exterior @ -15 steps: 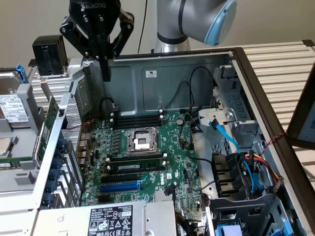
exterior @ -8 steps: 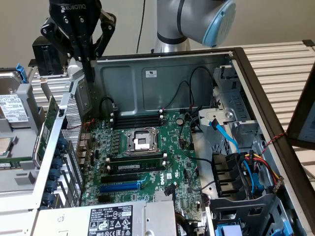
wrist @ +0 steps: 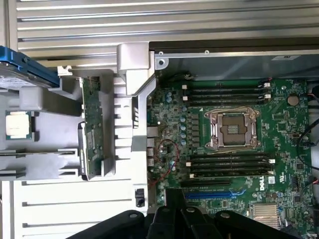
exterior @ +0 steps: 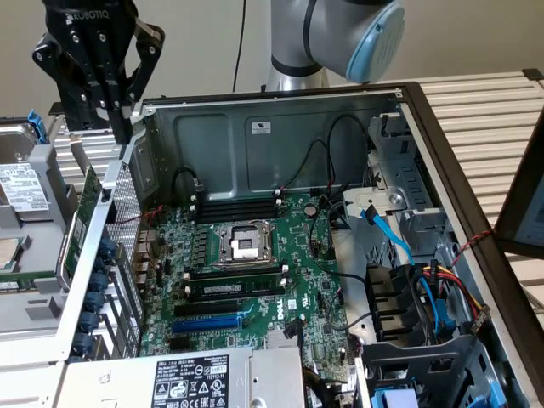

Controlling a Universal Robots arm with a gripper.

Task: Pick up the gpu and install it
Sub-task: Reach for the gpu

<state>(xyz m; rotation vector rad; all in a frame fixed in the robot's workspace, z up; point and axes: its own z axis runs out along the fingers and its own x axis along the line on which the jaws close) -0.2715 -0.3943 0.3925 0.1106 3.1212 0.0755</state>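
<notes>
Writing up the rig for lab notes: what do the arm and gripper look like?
The arm is silver-grey with a light blue joint cap. The gripper is black, marked ROBOTIQ in white, with jointed fingers.

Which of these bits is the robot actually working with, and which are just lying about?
In the job: gpu, shut gripper, motherboard.
Lying about: hard drive, loose processor chip, blue cable, power supply.
</notes>
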